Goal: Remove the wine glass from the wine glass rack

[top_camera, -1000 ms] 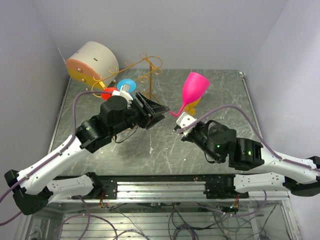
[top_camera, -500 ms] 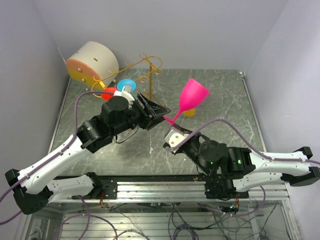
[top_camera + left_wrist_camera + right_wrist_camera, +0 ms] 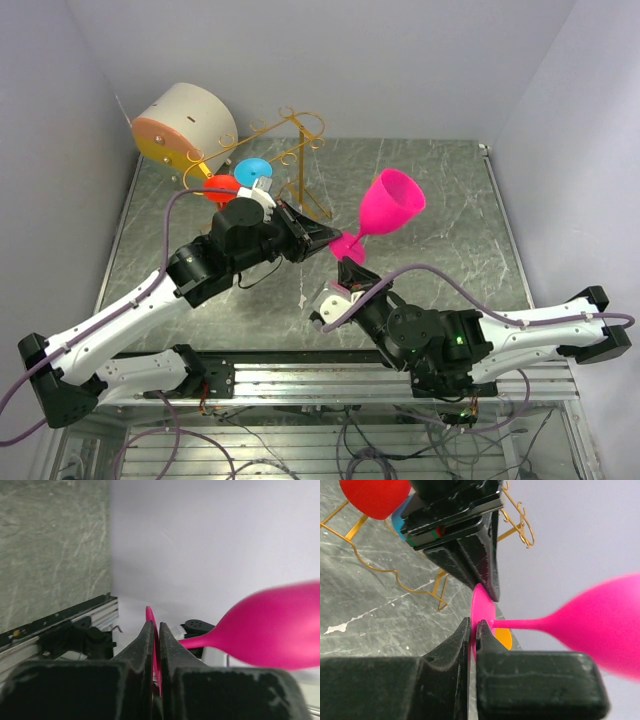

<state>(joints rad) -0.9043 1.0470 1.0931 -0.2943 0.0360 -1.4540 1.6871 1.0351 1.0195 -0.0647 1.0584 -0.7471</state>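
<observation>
Although the pink wine glass [image 3: 392,203] is already off the gold wire rack [image 3: 297,150], it has not been set down. It hangs in the air over the table [image 3: 450,180], at about four o'clock from the rack and well apart from it. It lies tilted, with the bowl pointing toward two o'clock from its round foot [image 3: 348,246].

Both grippers have hold of that foot. The left gripper [image 3: 330,238] comes in from nine o'clock and the right gripper [image 3: 344,266] from six o'clock. Each has its fingers pressed together on the rim of the thin disc, just beside the other. A red glass [image 3: 220,187] and a blue glass [image 3: 252,170] are at the rack's eight o'clock end.

The glass looks like moulded plastic, so it is probably light, stiff and not very fragile. Its surface is smooth and may slip. The foot is a thin, flat hold, and the bowl's weight sits far out along the stem, so the glass could swing in a single pinch. A hold on the stem near the foot, or a deep bite across the disc, would probably be steadier.
</observation>
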